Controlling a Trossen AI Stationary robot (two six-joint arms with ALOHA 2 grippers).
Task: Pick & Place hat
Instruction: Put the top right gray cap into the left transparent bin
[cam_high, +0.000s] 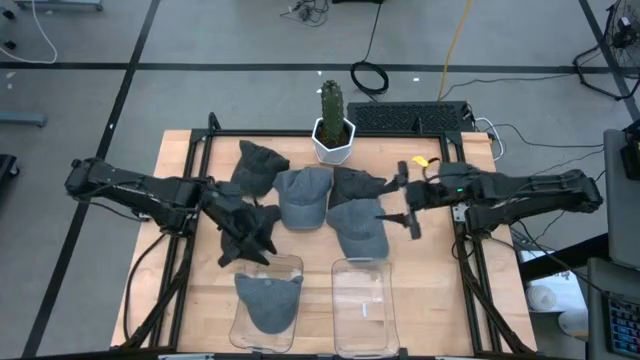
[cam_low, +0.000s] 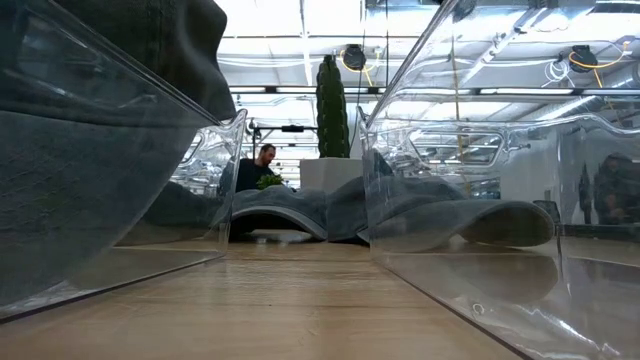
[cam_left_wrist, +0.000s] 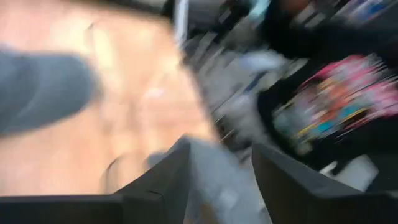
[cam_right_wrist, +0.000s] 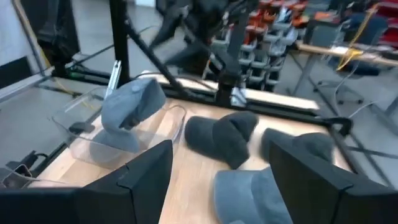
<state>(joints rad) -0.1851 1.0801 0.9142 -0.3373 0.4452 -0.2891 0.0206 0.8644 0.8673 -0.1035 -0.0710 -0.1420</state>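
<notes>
Several caps lie on the wooden table: dark ones (cam_high: 260, 165) (cam_high: 355, 185) and grey ones (cam_high: 303, 196) (cam_high: 360, 228). Another dark cap (cam_right_wrist: 224, 137) lies flat near the left clear bin (cam_high: 240, 330). That bin holds a grey cap (cam_high: 268, 300) (cam_right_wrist: 130, 102). My left gripper (cam_high: 245, 238) (cam_left_wrist: 221, 180) is open above the dark cap, beside this bin's far rim. My right gripper (cam_high: 410, 212) (cam_right_wrist: 217, 180) is open and hangs over the table's right part, next to the nearest grey cap (cam_right_wrist: 249, 190).
A second clear bin (cam_high: 362, 305) stands to the right of the first, with nothing in it. A cactus in a white pot (cam_high: 333, 125) (cam_low: 332, 105) stands at the table's far edge. A person (cam_low: 262, 165) sits in the room beyond.
</notes>
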